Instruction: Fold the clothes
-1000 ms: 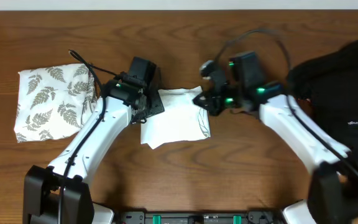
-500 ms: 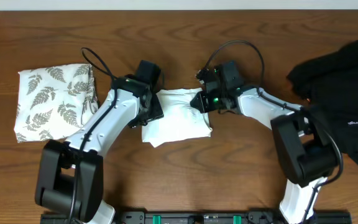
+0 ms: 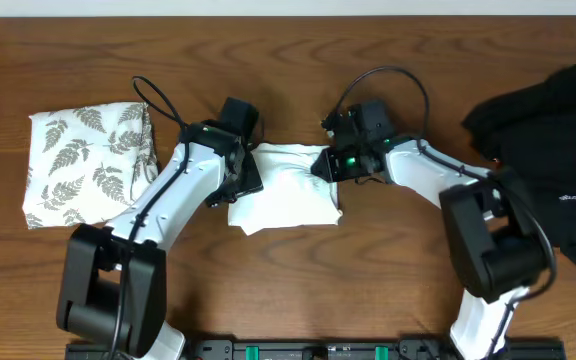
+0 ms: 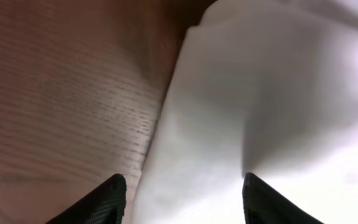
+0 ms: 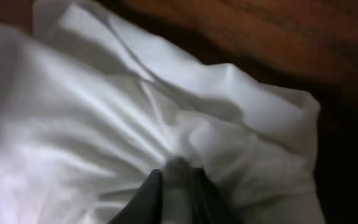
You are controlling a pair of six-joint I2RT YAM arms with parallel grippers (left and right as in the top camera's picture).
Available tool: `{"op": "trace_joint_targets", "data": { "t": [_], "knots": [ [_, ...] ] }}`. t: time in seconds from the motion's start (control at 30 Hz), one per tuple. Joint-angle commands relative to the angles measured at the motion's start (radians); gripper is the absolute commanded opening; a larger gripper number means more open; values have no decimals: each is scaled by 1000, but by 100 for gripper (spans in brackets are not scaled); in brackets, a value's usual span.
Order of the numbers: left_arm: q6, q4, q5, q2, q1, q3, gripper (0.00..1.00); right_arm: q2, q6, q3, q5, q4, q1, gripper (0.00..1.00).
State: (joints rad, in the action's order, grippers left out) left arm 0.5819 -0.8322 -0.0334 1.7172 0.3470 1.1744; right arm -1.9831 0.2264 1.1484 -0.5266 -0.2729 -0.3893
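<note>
The white T-shirt [image 3: 286, 190] lies folded into a small rough rectangle at the table's middle; its graphic is hidden. My left gripper [image 3: 240, 172] is at the shirt's left edge; in the left wrist view its jaws [image 4: 184, 196] are open, straddling the shirt's edge [image 4: 229, 112] low over the wood. My right gripper [image 3: 330, 165] is at the shirt's upper right corner; in the right wrist view its jaws [image 5: 176, 186] are nearly shut and starting to open at the white cloth [image 5: 104, 124].
A folded white fern-print cloth [image 3: 88, 160] lies at the left. A black garment with a small white logo [image 3: 553, 150] is heaped at the right edge. Bare wooden table [image 3: 298, 290] lies in front of the shirt.
Over the last second the right arm swung in and settled at the shirt's upper right corner. The left arm shifted slightly. In the last half second almost nothing moved.
</note>
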Motion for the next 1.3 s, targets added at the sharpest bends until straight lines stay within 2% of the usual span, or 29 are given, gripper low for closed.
{"op": "trace_joint_targets", "data": {
  "t": [0.0, 0.07, 0.17, 0.3, 0.83, 1.03, 1.27],
  "knots": [
    [-21, -23, 18, -72, -3, 14, 62, 151, -97, -2, 51, -15, 5, 18],
    [-21, -36, 1, -109, -3, 14, 63, 222, -105, -2, 103, -22, 5, 19],
    [-21, -42, -98, -165, -3, 14, 64, 311, -106, -2, 191, -27, 5, 18],
    [-21, -42, -189, -187, -2, 14, 64, 334, -158, -2, 214, -31, 5, 19],
    [2, 8, -210, -24, 27, 7, 63, 14, -232, -1, 223, 58, 5, 18],
    [1, 30, -210, 64, 45, 7, 63, -9, -232, -1, 224, -59, 5, 19],
    [-36, 91, -152, 101, 21, 7, 64, -9, -232, -1, 219, -317, 2, 21]
  ]
}}
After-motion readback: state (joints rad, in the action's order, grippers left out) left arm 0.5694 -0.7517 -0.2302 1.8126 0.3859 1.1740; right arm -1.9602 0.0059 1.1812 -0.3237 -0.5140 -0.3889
